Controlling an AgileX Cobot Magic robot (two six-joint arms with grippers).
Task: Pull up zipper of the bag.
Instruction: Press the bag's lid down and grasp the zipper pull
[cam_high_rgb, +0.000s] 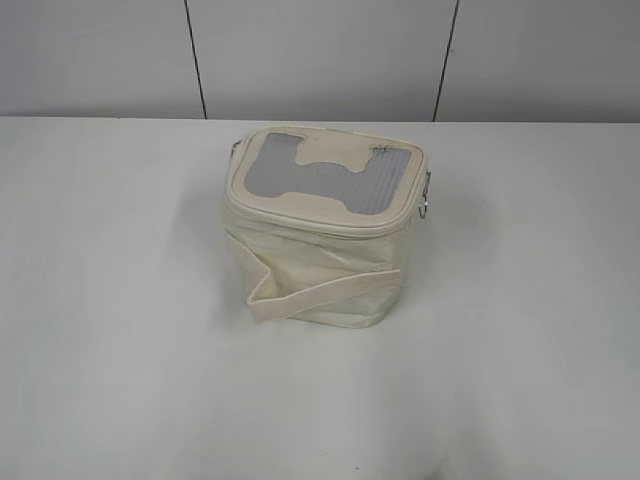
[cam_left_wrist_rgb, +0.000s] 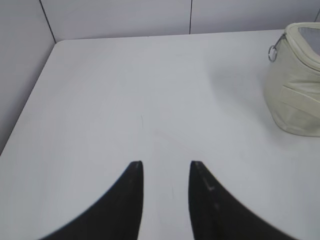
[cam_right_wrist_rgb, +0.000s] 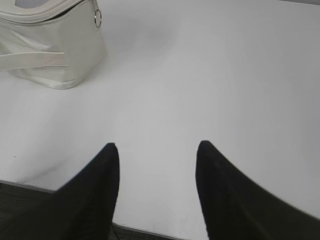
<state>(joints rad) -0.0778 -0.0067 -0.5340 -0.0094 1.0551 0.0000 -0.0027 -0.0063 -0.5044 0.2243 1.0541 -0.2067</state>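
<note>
The cream boxy bag (cam_high_rgb: 315, 275) stands upright at the table's middle, its top showing grey ribbed window panels (cam_high_rgb: 320, 172) and a wide cream strap (cam_high_rgb: 320, 295) across its front. The thin zipper (cam_high_rgb: 310, 215) runs round the top rim, with silver ring pulls at the right side (cam_high_rgb: 425, 207) and the left back corner (cam_high_rgb: 233, 148). Neither gripper shows in the exterior view. My left gripper (cam_left_wrist_rgb: 166, 165) is open and empty over bare table, the bag (cam_left_wrist_rgb: 295, 100) far to its right. My right gripper (cam_right_wrist_rgb: 157, 146) is open and empty, the bag (cam_right_wrist_rgb: 50, 55) far to its upper left.
The white table (cam_high_rgb: 120, 300) meets grey wall panels at the back. Its left edge (cam_left_wrist_rgb: 25, 110) shows in the left wrist view and its near edge (cam_right_wrist_rgb: 150, 230) lies just under my right gripper.
</note>
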